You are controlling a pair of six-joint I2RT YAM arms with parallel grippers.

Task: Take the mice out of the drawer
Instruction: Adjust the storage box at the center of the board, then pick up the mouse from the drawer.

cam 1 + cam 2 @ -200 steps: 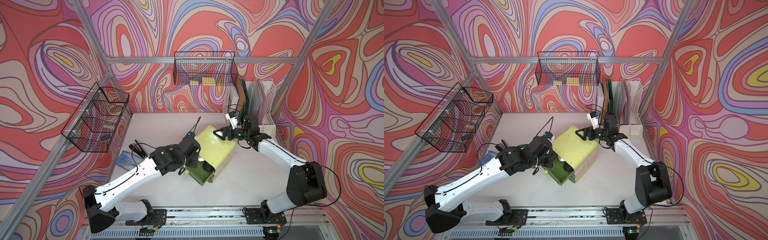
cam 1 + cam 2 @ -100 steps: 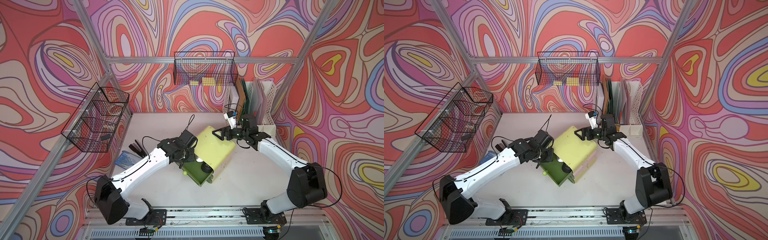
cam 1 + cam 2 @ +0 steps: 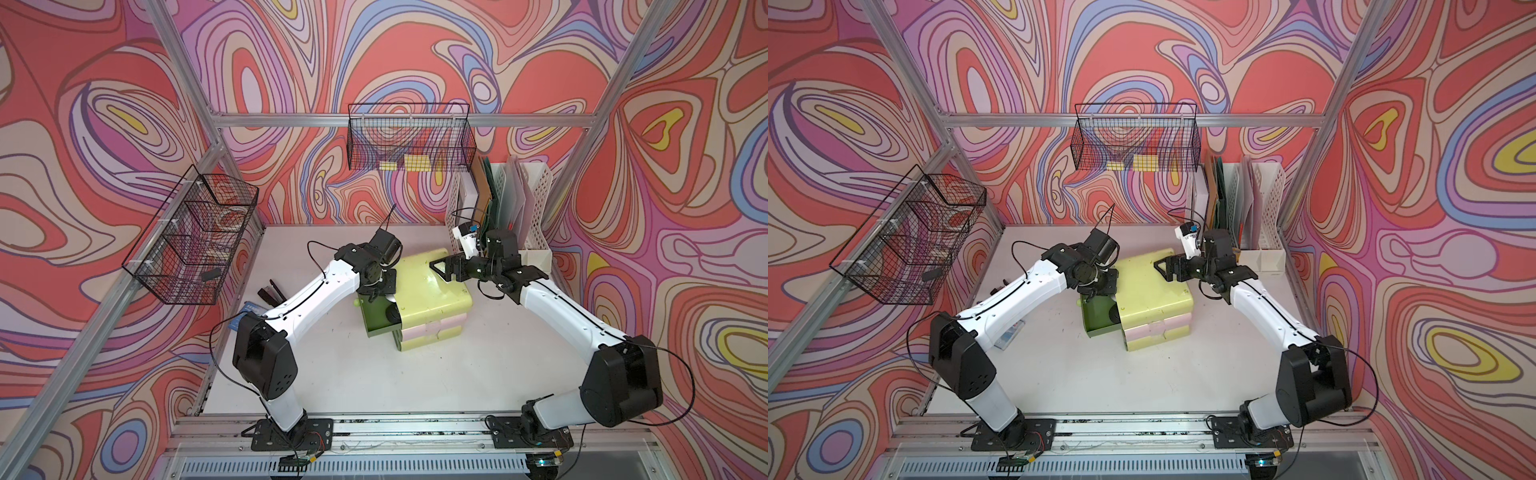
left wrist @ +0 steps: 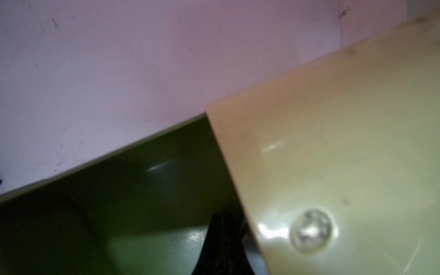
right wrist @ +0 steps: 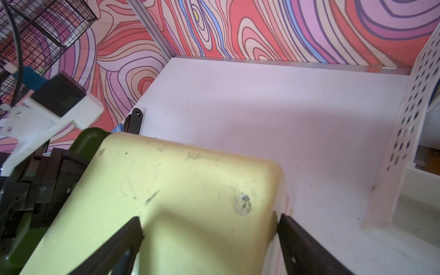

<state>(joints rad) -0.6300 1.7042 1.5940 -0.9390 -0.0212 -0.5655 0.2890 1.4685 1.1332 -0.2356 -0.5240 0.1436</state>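
Fingers (image 4: 221, 238) of the left gripper (image 3: 376, 293) have just been brought together inside the pulled-out dark green plastic drawer (image 3: 374, 328), where a matte black oval mouse (image 3: 390, 316) is seen lying ungrasped, so removal is judged pending; the right gripper (image 3: 441, 270) is held spread over the yellow-green drawer unit (image 3: 436, 299).

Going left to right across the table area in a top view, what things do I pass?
Wire basket on the side wall → dark stapler-like tool → open green drawer → yellow drawer unit → white file rack.
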